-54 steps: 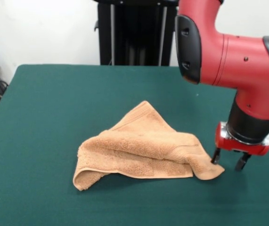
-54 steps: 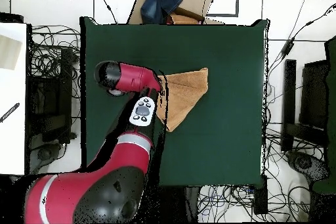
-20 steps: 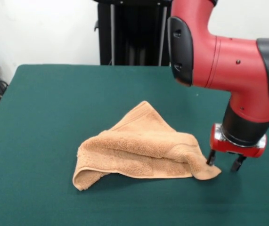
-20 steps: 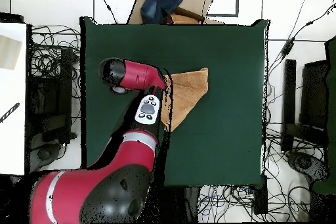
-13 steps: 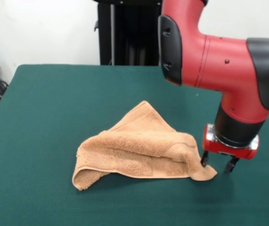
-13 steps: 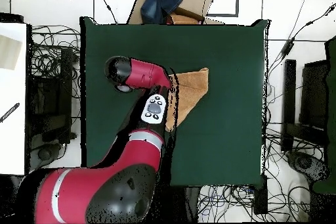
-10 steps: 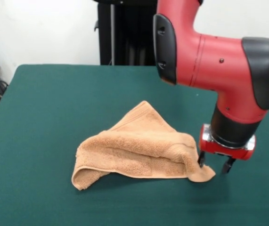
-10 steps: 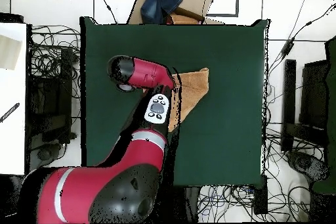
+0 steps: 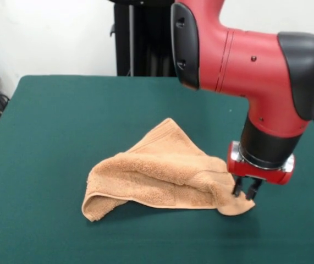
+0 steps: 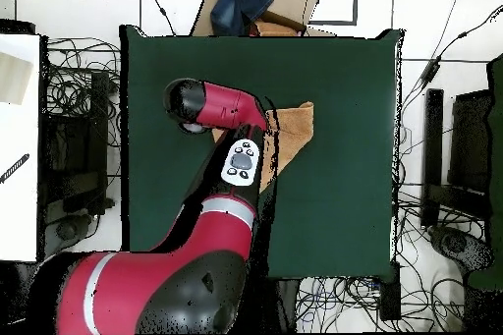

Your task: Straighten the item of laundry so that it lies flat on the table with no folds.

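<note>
The gripper (image 9: 244, 191) points straight down from the bent red arm (image 9: 239, 55), fingers still apart over the corner of the crumpled towel (image 9: 162, 173) (still folded over itself), which spreads sideways across the green table (image 9: 58, 121).

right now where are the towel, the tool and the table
towel (image 9: 162, 179), front view, middle of the folded cloth
tool (image 9: 244, 192), front view, between its fingertips at the towel's corner
table (image 9: 63, 121), front view, bare green top

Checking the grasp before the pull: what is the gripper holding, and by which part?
The gripper holds nothing yet: it is still open over the towel's corner nearest the arm.
</note>
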You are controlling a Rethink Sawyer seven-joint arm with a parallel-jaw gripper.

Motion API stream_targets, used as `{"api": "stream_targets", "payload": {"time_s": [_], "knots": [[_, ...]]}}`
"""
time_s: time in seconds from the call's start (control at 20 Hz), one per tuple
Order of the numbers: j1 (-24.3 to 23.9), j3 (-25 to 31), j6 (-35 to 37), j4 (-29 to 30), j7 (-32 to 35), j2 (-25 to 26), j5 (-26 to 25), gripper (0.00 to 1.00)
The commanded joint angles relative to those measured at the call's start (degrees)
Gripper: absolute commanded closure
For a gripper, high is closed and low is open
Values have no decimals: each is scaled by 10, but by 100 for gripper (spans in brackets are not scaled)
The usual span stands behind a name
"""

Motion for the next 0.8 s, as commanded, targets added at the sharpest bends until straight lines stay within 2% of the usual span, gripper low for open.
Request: {"api": "stream_targets", "payload": {"time_s": [0.05,0.4,0.5,0.8], "knots": [[-9,37,-102,70,88,-7,-28,100],[-7,33,-92,66,95,-6,-28,100],[-10,36,-10,49,80,1,-26,100],[-2,37,-91,76,103,-4,-23,100]]}}
